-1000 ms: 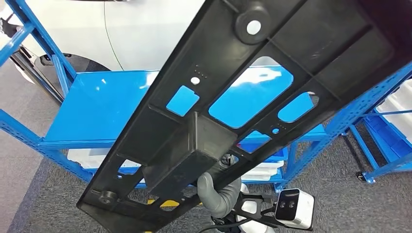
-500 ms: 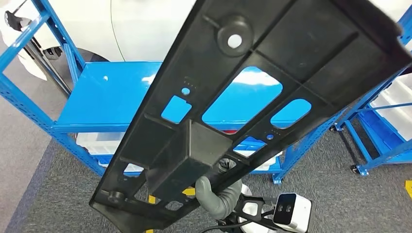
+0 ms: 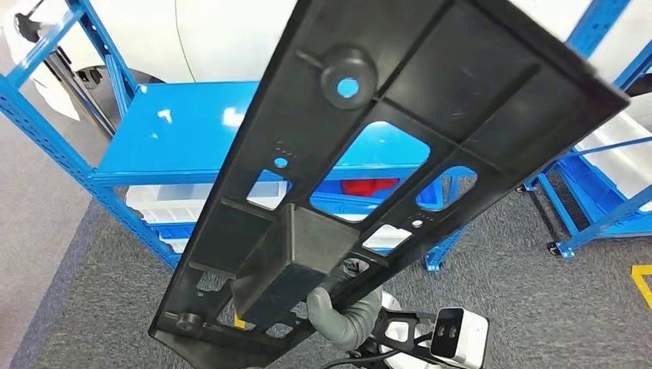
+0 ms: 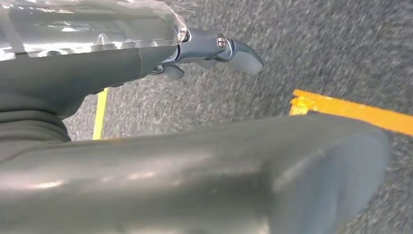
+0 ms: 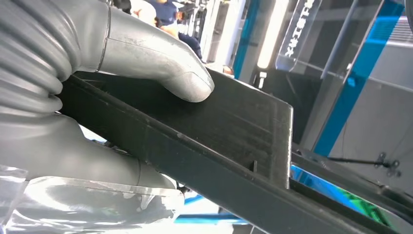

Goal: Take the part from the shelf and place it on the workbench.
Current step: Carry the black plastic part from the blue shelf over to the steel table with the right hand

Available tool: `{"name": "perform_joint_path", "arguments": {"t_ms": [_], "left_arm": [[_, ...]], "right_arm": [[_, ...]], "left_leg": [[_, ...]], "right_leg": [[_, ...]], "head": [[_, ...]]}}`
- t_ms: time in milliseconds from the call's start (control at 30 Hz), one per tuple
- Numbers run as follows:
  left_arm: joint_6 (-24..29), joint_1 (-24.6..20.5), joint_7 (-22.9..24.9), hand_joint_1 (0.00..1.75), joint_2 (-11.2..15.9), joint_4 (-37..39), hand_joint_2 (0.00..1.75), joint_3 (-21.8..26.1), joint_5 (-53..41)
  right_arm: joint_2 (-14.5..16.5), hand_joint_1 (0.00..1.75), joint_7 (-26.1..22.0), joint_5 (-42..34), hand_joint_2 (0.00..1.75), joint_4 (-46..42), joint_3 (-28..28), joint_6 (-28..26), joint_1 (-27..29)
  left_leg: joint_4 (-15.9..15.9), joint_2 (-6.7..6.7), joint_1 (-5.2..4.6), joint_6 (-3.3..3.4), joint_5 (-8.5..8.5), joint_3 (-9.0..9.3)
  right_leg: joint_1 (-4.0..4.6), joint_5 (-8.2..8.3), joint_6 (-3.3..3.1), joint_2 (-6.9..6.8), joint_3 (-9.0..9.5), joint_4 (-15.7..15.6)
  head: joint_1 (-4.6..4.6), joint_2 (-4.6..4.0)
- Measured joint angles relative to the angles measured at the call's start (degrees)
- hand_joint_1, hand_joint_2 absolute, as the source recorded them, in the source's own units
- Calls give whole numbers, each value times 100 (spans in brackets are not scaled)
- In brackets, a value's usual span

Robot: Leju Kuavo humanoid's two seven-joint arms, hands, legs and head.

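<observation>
Grey carpet floor, blue steel shelf behind. Long black plastic part held aloft, tilted, gripped by right hand. Left hand over floor, fingers apart, holding nothing.

The head view looks forward and down from high on the robot, and the long black part slants right across it, very near the lens, with the blue shelf and grey carpet behind. The right wrist view sits tight behind the right hand, facing along that same part toward blue uprights, so these two views share the part. The left wrist view points down at carpet with a yellow line, close behind the left hand, blurred, probably hanging low.
</observation>
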Motion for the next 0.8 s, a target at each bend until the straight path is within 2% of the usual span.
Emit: {"name": "perform_joint_path", "arguments": {"t_ms": [33, 100, 133, 167, 200, 233, 267, 300, 333, 367, 400, 467, 500, 533, 600, 633, 667, 700, 733, 800], "left_arm": [[16, 5, 9, 0, -10, 2, 0, 0, 1], [49, 11, 20, 0, -21, 2, 0, 1, 2], [60, 11, 18, 0, -22, 2, 0, 2, 9], [68, 11, 12, 0, -23, 2, 0, 7, 26], [74, 12, 3, 0, -23, 2, 0, 16, 47], [84, 13, -10, 0, -22, 2, 0, 30, 72], [96, 11, -24, 0, -20, 2, 0, 48, 95], [111, 5, -38, 0, -15, 2, 0, 67, 108], [128, -5, -51, 0, -10, 2, 0, 85, 116], [144, -13, -60, 0, -4, 2, 0, 103, 116], [158, -19, -66, 0, 4, 2, 0, 119, 108], [163, -15, -65, 0, 22, 2, 0, 135, 68], [156, -13, -62, 0, 33, 2, 0, 137, 42], [145, -13, -60, 0, 46, 2, 0, 137, 15], [127, -12, -58, 0, 73, 2, 0, 136, -28], [119, -11, -57, 0, 88, 2, 0, 136, -43], [109, -8, -57, 0, 100, 2, 0, 136, -55], [98, -6, -58, 0, 110, 2, 0, 136, -64], [91, -5, -63, 0, 119, 2, 0, 136, -70], [86, -6, -77, 0, 132, 2, 0, 136, -92]], "right_arm": [[1, 175, 1, 9, 175, 13, 2, -12, -4], [1, 175, 1, 3, 175, 33, 3, -41, -9], [1, 175, 1, -11, 175, 44, 3, -44, -8], [1, 175, 1, -37, 175, 54, 3, -29, -8], [1, 175, 1, -69, 175, 61, 2, 7, -7], [2, 175, 1, -103, 175, 65, -3, 63, -6], [5, 175, 1, -133, 175, 66, -10, 126, -5], [10, 175, 1, -152, 175, 62, -23, 189, -4], [20, 175, 0, -162, 175, 54, -45, 249, -2], [28, 175, -1, -166, 175, 42, -71, 299, 2], [38, 175, -1, -166, 175, 29, -101, 344, 6], [55, 175, -2, -162, 175, 2, -169, 392, 20], [61, 175, -2, -156, 175, -15, -206, 390, 29], [65, 175, -3, -150, 175, -34, -244, 379, 38], [67, 175, -3, -133, 175, -66, -314, 359, 66], [67, 175, -3, -125, 175, -73, -344, 356, 86], [67, 175, -2, -118, 175, -78, -369, 351, 110], [67, 175, -2, -115, 175, -86, -391, 346, 132], [67, 175, -2, -119, 175, -99, -409, 340, 149], [67, 175, -3, -139, 175, -137, -450, 346, 164]], "left_leg": [[223, -3, 14, -32, -254, -74], [922, -5, 29, -95, -788, -257], [1266, -4, 33, -119, -894, -323], [1490, -4, 37, -136, -858, -329], [1528, -4, 42, -143, -716, -246], [1347, -4, 48, -139, -541, -52], [973, -5, 52, -126, -425, 247], [499, -6, 44, -101, -413, 585], [77, -8, 34, -63, -473, 864], [-213, -9, 19, -23, -551, 1045], [-354, -10, 0, 20, -602, 1113], [-396, -2, 2, 106, -561, 1085], [-406, 8, 8, 149, -524, 1059], [-417, 19, 15, 189, -484, 1023], [-411, 32, 7, 232, -421, 933], [-404, 34, 2, 237, -393, 893], [-394, 33, -2, 235, -373, 860], [-379, 43, -4, 231, -361, 836], [-358, 54, -4, 225, -357, 823], [-299, 91, -19, 198, -375, 802]], "right_leg": [[-11, 64, -33, -7, -66, -11], [-6, 175, -62, -9, -216, -10], [-5, 228, -58, -11, -290, -9], [-5, 285, -50, -14, -363, -6], [-5, 338, -38, -17, -431, -3], [-6, 388, -24, -19, -492, 1], [-6, 432, -6, -19, -538, 6], [1, 468, 17, -18, -572, 14], [10, 501, 47, -19, -592, 23], [15, 533, 81, -20, -602, 28], [18, 562, 120, -23, -609, 28], [5, 569, 194, -22, -638, 60], [-4, 488, 223, -17, -686, 157], [-12, 321, 247, -11, -786, 384], [-27, -145, 285, -4, -1105, 1170], [-29, -321, 300, -3, -1249, 1557], [-29, -389, 308, -3, -1308, 1774], [-29, -340, 307, -5, -1250, 1756], [-28, -190, 296, -18, -1070, 1488], [0, 132, 241, -151, -589, 648]], "head": [[1, 0], [-1, 0], [0, -1], [0, -1], [0, -1], [0, -1], [-1, 0], [-1, 0], [0, 0], [1, 0], [1, -1], [1, -1], [1, -1], [1, -1], [1, -1], [1, -1], [1, -1], [1, -1], [1, -1], [1, -1]]}}
